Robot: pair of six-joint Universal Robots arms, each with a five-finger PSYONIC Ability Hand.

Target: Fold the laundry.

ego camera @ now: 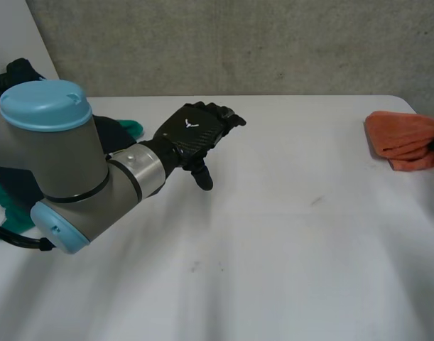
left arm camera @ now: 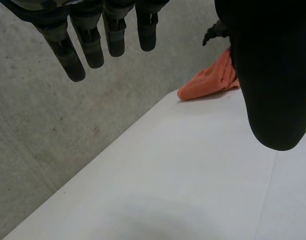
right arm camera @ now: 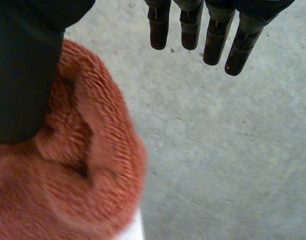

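Grey left arm [ego camera: 67,177] foremost, its black left hand [ego camera: 192,131] spread and empty over the white tabletop [ego camera: 273,249]; bunched orange terry towel [ego camera: 405,138] at the far right edge, beside the slack right hand [right arm camera: 22,75], could be shoved off by a careless thumb.

Left hand [ego camera: 194,131] and right hand [right arm camera: 22,70], fingers straight, relaxed.

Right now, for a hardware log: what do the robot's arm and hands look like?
Left arm: grey cylindrical joints, light-blue caps, silver wrist ring. Left hand: black, small white emblem on its back. Right hand: black too.
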